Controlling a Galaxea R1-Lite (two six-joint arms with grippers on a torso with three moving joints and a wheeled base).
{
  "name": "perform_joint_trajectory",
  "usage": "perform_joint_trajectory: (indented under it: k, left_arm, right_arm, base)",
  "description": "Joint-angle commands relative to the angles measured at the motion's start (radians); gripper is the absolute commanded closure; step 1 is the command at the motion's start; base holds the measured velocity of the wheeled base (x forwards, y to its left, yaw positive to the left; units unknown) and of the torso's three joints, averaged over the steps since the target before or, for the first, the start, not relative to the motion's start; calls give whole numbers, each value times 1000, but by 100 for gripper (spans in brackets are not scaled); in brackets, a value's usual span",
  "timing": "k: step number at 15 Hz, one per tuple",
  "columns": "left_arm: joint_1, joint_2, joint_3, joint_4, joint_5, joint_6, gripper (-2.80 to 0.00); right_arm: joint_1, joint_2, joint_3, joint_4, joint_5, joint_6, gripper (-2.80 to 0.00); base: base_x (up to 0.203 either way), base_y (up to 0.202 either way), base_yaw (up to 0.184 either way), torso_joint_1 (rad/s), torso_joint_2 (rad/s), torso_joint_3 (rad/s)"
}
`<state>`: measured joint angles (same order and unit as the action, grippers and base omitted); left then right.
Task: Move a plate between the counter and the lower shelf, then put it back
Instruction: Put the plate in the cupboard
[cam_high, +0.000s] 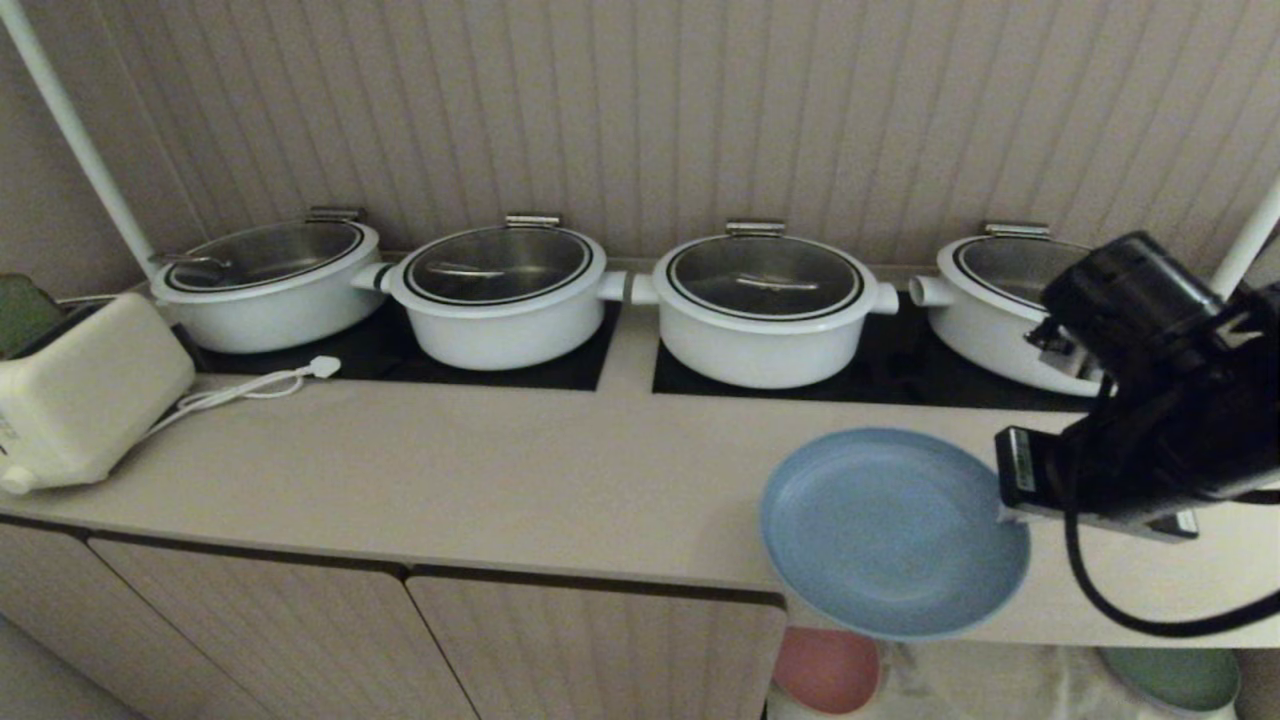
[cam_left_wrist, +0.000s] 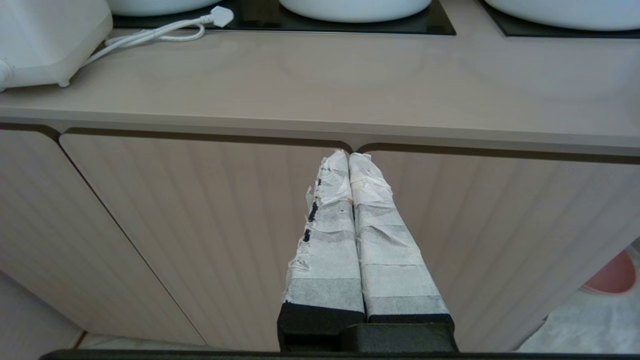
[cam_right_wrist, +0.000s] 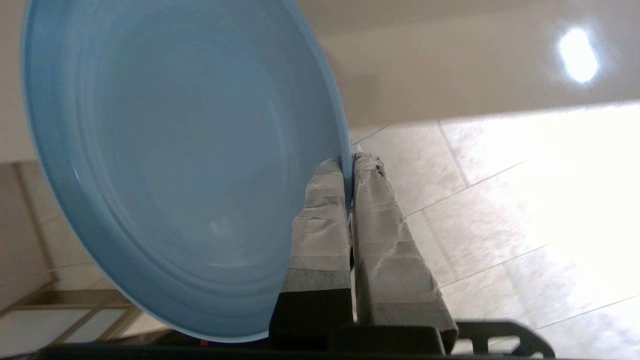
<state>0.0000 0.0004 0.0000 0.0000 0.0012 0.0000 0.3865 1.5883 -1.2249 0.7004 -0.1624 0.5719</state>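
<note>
R tool (cam_right_wrist: 350, 160) on plate (cam_high: 890, 530), nr pots (cam_high: 765, 305)

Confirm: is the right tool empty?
No, the right tool is clamped on the rim of the blue plate.

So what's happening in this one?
The right pincer is shut on the rim of the light-blue plate, holding it at the counter's front edge, above the lower shelf where a pink plate and a green plate sit. The left pincer is shut and empty, facing the cabinet doors.
</note>
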Motion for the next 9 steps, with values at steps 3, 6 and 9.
perform_joint_trajectory:
  k: [3,6,9]
  left_arm:
    - [0,0,0,0,0,0,0]
    - [0,0,0,0,0,0,0]
    - [0,0,0,0,0,0,0]
  right_arm:
    - [-72,-178,129,3,50,2,0]
    - [-144,-283,245,2,58,2,0]
    - [-186,-374,341,2,60,2,0]
  base:
    - [0,0,0,0,0,0]
    - [0,0,0,0,0,0]
    - [0,0,0,0,0,0]
